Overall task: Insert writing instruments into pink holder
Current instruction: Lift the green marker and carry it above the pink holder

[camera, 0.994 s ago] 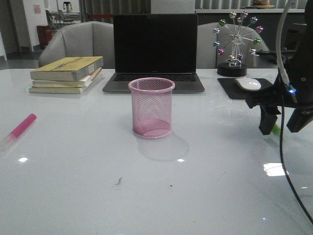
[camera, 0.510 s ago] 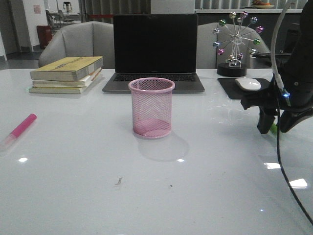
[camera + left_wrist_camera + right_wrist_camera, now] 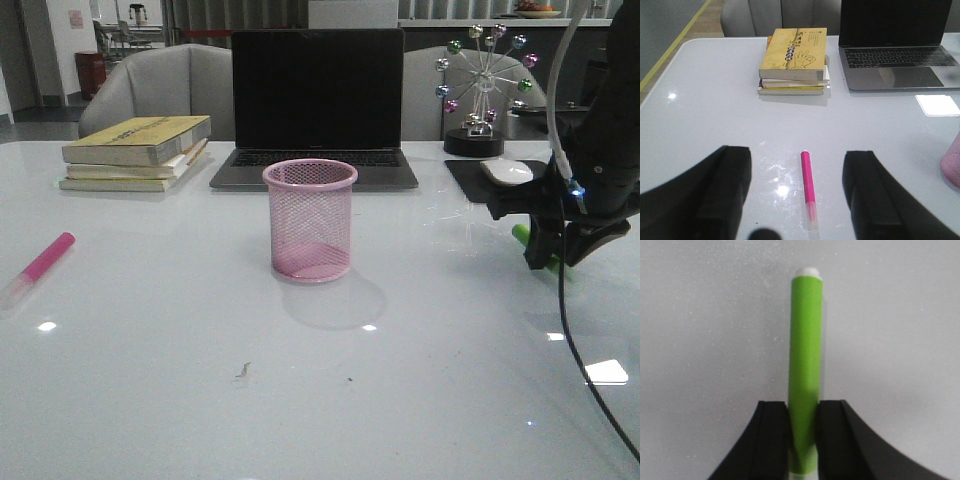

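The pink holder (image 3: 310, 220) stands upright and empty at the table's middle, in front of the laptop; its edge shows in the left wrist view (image 3: 952, 162). At the right, my right gripper (image 3: 552, 258) is shut on the green marker (image 3: 530, 246), which sticks out between the two fingers in the right wrist view (image 3: 805, 365). The magenta marker (image 3: 40, 262) lies flat near the table's left edge. In the left wrist view it (image 3: 808, 186) lies between and below my open left gripper (image 3: 797, 195), cap toward the wrist. The left arm does not show in the front view.
A stack of books (image 3: 135, 150) sits at the back left, beside an open laptop (image 3: 316, 105). A white mouse (image 3: 508, 171) on a dark pad and a ferris-wheel ornament (image 3: 482, 90) stand at the back right, just behind the right arm.
My right gripper went from open around the green marker to shut on it and has come down slightly; the marker's green end now shows to its left. The magenta marker and holder have not moved.
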Controlling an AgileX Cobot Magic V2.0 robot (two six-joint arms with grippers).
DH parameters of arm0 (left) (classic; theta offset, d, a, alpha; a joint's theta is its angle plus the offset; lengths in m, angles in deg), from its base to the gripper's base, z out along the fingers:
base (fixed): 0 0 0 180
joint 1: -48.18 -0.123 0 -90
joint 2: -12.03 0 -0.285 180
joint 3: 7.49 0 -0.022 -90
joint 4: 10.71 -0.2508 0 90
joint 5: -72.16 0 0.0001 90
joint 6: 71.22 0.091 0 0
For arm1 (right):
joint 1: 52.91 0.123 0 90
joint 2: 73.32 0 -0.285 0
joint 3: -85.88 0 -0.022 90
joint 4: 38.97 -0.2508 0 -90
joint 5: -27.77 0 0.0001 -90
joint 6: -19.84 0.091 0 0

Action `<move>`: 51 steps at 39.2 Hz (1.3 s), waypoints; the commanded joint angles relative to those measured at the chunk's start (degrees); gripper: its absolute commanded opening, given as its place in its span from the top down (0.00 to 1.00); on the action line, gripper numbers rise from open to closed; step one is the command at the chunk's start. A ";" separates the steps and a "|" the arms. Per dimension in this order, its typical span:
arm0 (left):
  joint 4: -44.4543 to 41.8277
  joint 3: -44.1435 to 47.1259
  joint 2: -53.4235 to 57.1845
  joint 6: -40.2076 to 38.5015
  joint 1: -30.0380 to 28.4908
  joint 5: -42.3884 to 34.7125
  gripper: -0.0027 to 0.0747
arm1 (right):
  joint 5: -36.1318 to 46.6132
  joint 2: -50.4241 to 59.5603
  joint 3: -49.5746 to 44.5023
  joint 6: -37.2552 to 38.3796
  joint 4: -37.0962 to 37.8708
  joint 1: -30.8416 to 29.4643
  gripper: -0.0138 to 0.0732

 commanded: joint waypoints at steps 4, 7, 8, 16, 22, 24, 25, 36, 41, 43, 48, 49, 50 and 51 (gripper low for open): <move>0.63 -2.05 0.34 -0.19 -0.09 -4.91 0.44 | -2.15 3.98 -0.08 -0.39 0.72 0.04 0.73; 0.63 -2.05 0.34 -0.19 -0.09 -4.91 0.47 | 0.29 7.12 -0.08 -0.39 0.72 0.31 0.73; 0.63 -2.05 0.34 -0.19 -0.09 -4.91 0.48 | 1.37 8.07 -0.08 -0.39 0.72 0.49 0.73; 0.63 -2.05 0.34 -0.19 -0.09 -4.91 0.51 | 9.25 17.75 -0.08 -0.39 0.72 3.19 0.73; 0.63 -2.05 0.34 -0.19 -0.09 -4.91 0.51 | 16.94 23.55 -0.08 -0.39 0.72 7.14 0.73; 0.63 -2.05 0.34 -0.19 -0.09 -4.91 0.51 | 19.05 24.95 -0.08 -0.39 0.72 8.83 0.73; 0.63 -2.05 0.34 -0.19 -0.09 -4.91 0.51 | 20.45 25.44 -0.08 -0.39 0.72 9.57 0.73; 0.63 -2.05 0.34 -0.19 -0.09 -4.96 0.51 | 33.19 24.13 -0.23 -0.35 -1.91 20.05 0.73; 0.63 -2.05 0.34 -0.19 -0.09 -4.96 0.51 | 37.18 20.64 -0.23 -0.35 -1.96 23.28 0.73; 0.63 -2.05 0.34 -0.19 -0.09 -4.96 0.51 | 37.54 19.35 -0.23 -0.35 -2.09 23.75 0.73; 0.63 -2.05 0.34 -0.19 -0.09 -4.96 0.51 | 40.20 16.51 -0.23 -0.35 -2.34 24.27 0.73; 0.63 -2.05 0.34 -0.19 -0.09 -4.96 0.51 | 41.09 15.82 -0.23 -0.35 -2.34 24.45 0.73; 0.63 -2.05 0.34 -0.19 -0.09 -4.96 0.51 | 42.05 15.28 -0.23 -0.35 -2.34 24.57 0.73; 0.63 -2.05 0.34 -0.19 -0.09 -4.96 0.51 | 43.38 14.75 -0.23 -0.35 -2.34 24.65 0.73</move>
